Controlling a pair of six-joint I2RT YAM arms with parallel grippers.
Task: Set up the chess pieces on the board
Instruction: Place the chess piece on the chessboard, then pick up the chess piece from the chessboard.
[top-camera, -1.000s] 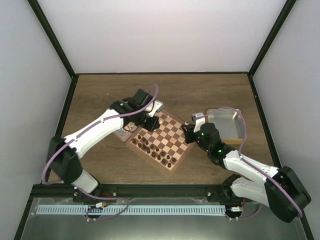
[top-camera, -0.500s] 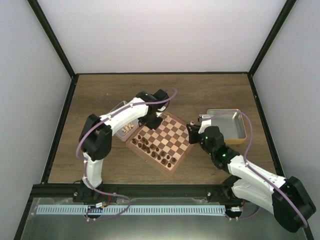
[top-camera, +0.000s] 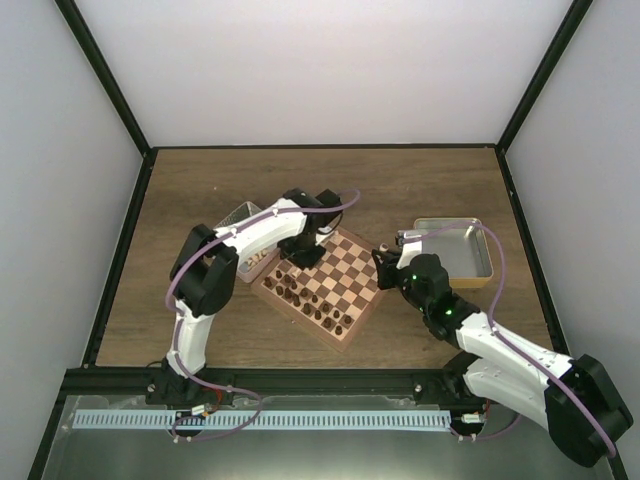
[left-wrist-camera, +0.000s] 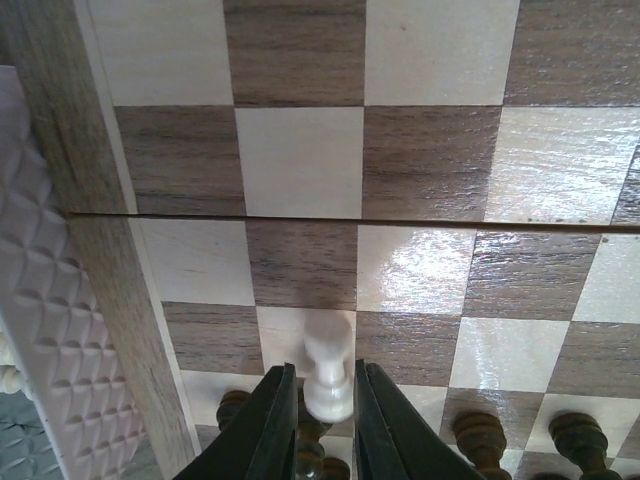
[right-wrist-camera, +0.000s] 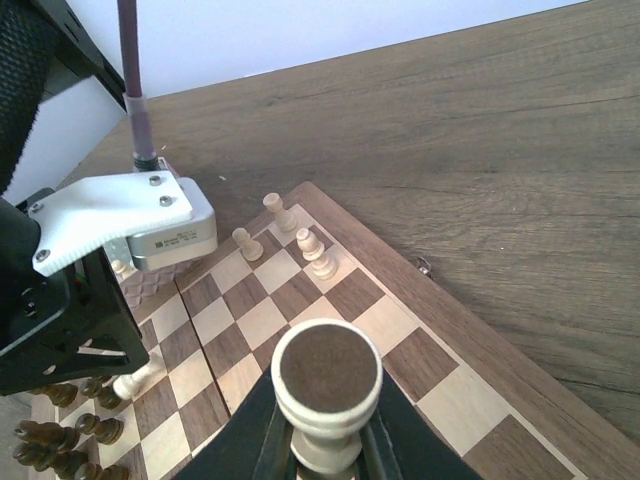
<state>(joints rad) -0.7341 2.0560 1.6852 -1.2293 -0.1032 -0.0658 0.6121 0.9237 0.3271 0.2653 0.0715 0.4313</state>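
- Wooden surface (top-camera: 200, 180) is carrying the board (top-camera: 350, 262) at mid-frame.
- Left end effector (left-wrist-camera: 325, 420) is straddling a beige piece (left-wrist-camera: 328, 370) at bottom centre, by the board's rim; I cannot tell whether it is gripping.
- Right end effector (right-wrist-camera: 325, 450) is clamping a second beige piece (right-wrist-camera: 326, 380) over the board's right corner.

table (top-camera: 200, 180): i see brown wood, walled on three sides | board (top-camera: 340, 342): lies at an angle near the middle | left tray (top-camera: 232, 215): just beside the board's left edge | right tray (top-camera: 452, 222): near its right corner
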